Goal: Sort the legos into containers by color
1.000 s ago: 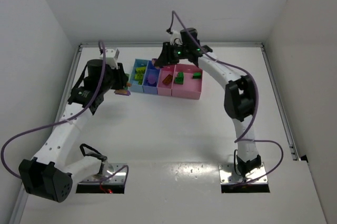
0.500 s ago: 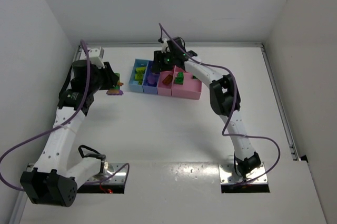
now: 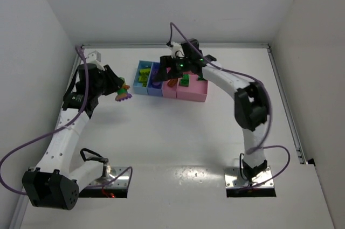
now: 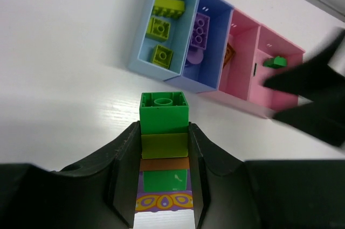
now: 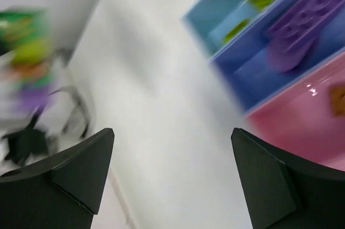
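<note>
Since the earlier frames the right arm's elbow has swung outward to the right, while the left arm has carried its load only slightly toward the bins. The right fingers [image 5: 75,169] stand spread wide with nothing between them, above the containers [image 3: 192,97]. The left fingers [image 4: 123,169] pinch the two sides of a multicolour strip [image 4: 164,145] of legos, stacked green, yellow, orange, green and purple from tip to base. The strip is held just to the left of the row of bins, not touching it, over the white desk [image 3: 178,132]. In the left wrist view the light blue bin [image 4: 139,51] holds three yellow-green bricks [image 4: 159,27]. The blue bin [image 4: 216,40] holds a purple brick [image 4: 199,27] and a round purple piece [image 4: 195,56]. The narrow pink bin [image 4: 241,67] holds an orange piece [image 4: 229,54], and the wider pink bin [image 4: 264,37] a green brick [image 4: 277,62]. The right wrist view is motion-blurred; the blue bin with its purple brick lies ahead of the spread fingers.
</note>
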Tool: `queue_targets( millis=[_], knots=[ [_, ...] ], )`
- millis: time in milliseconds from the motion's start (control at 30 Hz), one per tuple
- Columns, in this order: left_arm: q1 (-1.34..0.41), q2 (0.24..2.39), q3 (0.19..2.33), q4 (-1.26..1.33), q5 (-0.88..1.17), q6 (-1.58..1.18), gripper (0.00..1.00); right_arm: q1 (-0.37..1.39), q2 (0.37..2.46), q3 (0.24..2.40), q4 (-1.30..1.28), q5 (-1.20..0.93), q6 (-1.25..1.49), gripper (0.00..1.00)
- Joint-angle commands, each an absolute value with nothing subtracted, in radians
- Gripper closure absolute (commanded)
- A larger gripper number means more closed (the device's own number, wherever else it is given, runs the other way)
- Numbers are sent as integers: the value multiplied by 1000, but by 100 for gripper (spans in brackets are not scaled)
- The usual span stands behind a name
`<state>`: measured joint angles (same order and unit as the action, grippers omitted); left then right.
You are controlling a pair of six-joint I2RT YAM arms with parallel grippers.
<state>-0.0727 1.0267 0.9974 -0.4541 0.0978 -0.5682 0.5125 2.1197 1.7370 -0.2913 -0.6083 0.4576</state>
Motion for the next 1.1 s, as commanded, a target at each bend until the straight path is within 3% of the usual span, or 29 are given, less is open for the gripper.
queue_targets(
  millis=[0, 133, 300, 600, 1067],
  knots=[
    [-101, 1051, 973, -423, 31, -731, 100, 520, 1782, 1501, -174, -765, 433, 10],
    [-110, 1072, 973, -423, 8, -787, 100, 596, 1637, 1319, -100, -707, 491, 9],
    [-120, 1123, 1000, -442, -3, -831, 100, 666, 1643, 1246, -25, -555, 572, 9],
    [-97, 1147, 1062, -431, -3, -867, 100, 690, 1879, 1469, -32, -451, 755, 9],
    [-49, 1138, 1043, -422, 40, -885, 100, 752, 2006, 1626, 107, -638, 729, 9]
  ],
)
